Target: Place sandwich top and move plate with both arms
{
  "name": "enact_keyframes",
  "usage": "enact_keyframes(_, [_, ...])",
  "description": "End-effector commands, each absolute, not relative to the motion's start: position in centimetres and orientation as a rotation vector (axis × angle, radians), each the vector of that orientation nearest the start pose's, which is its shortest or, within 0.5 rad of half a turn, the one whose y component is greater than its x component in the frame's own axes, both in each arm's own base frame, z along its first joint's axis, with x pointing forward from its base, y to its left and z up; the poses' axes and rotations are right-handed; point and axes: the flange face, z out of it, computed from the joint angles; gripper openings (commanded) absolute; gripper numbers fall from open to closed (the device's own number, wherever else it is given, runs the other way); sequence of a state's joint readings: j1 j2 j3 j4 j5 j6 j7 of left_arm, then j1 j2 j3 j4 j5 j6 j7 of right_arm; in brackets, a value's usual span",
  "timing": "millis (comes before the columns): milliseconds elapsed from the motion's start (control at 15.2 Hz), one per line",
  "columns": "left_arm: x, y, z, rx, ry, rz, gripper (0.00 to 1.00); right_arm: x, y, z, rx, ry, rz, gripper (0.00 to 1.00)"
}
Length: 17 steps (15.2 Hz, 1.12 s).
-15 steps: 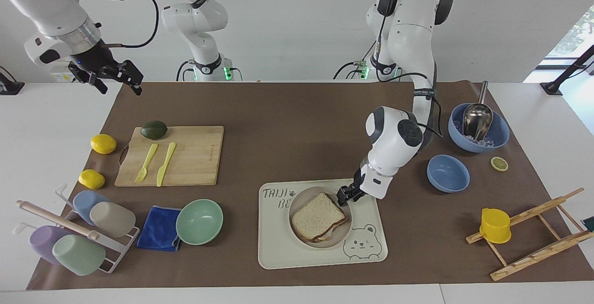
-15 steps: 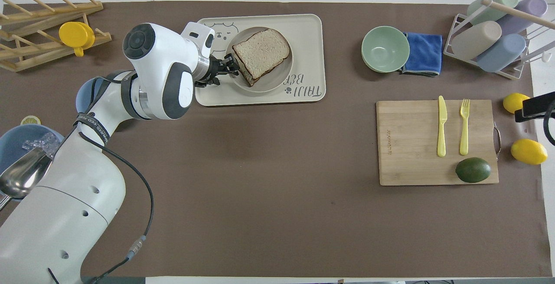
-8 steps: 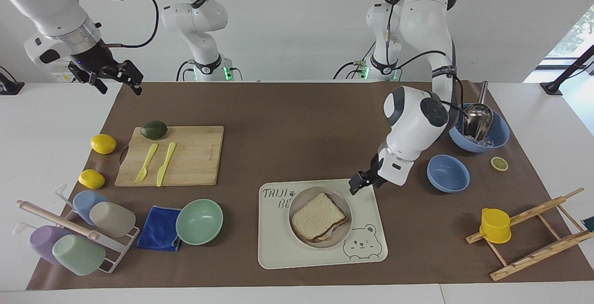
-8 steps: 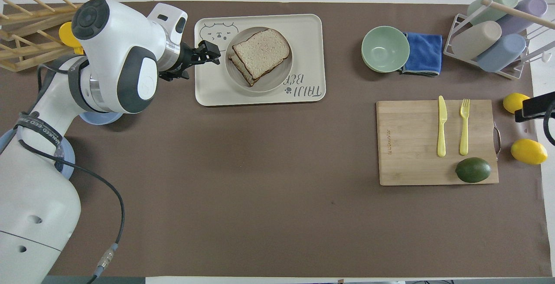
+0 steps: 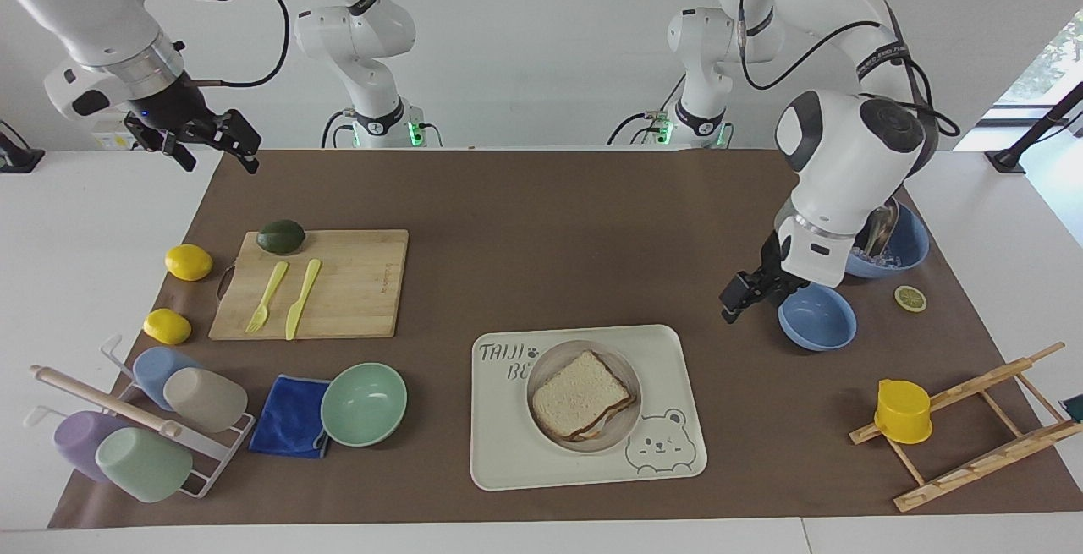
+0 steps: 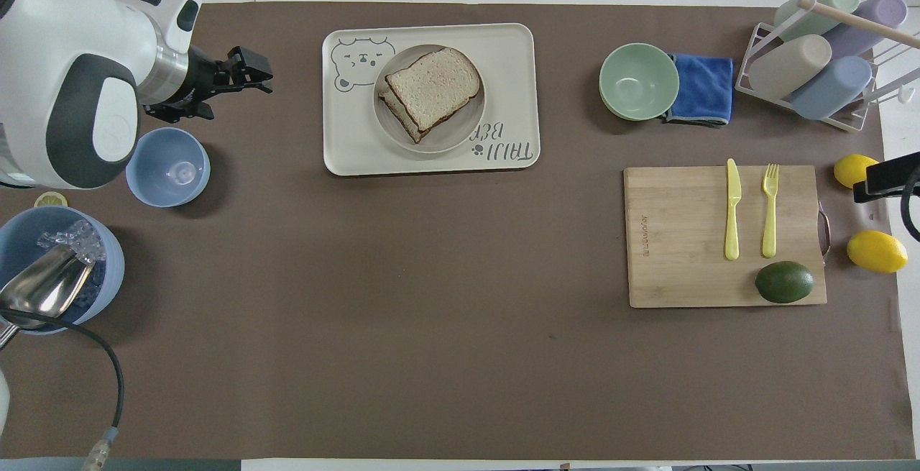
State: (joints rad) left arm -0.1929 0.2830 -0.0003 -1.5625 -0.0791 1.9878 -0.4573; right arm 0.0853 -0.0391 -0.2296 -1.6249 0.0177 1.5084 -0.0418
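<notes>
White table w/ brown paper mat covering most of the top; bare white strips at both ends and along the edge farthest from the robots. Plain white wall past the table, evenly lit, soft shadows. Window at the left arm's end, daylight and green foliage outside. Floor not in view.

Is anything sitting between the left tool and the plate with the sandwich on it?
Nothing visible does. The left tool, open, hangs over bare brown mat beside the small blue bowl. Between it and the plate lie only mat and the rim of the cream tray that the plate sits on, the sandwich top already placed.
</notes>
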Motion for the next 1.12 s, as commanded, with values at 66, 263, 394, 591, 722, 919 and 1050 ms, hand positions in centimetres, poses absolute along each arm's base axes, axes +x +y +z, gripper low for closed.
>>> enact_keyframes(66, [62.5,-9.0,54.2,-3.182,-0.353,-0.179,1.0,52.7,-7.7,61.4,-3.105,0.185,0.118,1.0])
enact_keyframes(263, [60.1,-7.6,57.6,-3.184,-0.208,-0.149,1.0,52.7,-7.7,61.4,-3.105,0.185,0.118,1.0])
enact_keyframes(394, [58.8,-7.3,59.0,-3.182,-0.156,-0.119,1.0,52.7,-7.7,61.3,-3.104,0.185,0.12,1.0])
enact_keyframes(591, [56.3,-6.8,60.9,-3.169,-0.013,-0.044,1.0,52.7,-7.7,61.4,-3.105,0.185,0.118,1.0])
enact_keyframes(722, [54.8,-5.2,60.9,-3.167,0.005,-0.009,1.0,52.6,-7.8,61.4,-3.104,0.187,0.118,1.0])
enact_keyframes(919, [53.1,-5.5,59.5,-3.162,0.005,0.061,1.0,52.6,-7.8,61.4,-3.104,0.187,0.118,1.0])
enact_keyframes(1050, [53.0,-5.0,59.4,-3.164,-0.008,0.033,1.0,52.6,-7.8,61.4,-3.104,0.187,0.118,1.0])
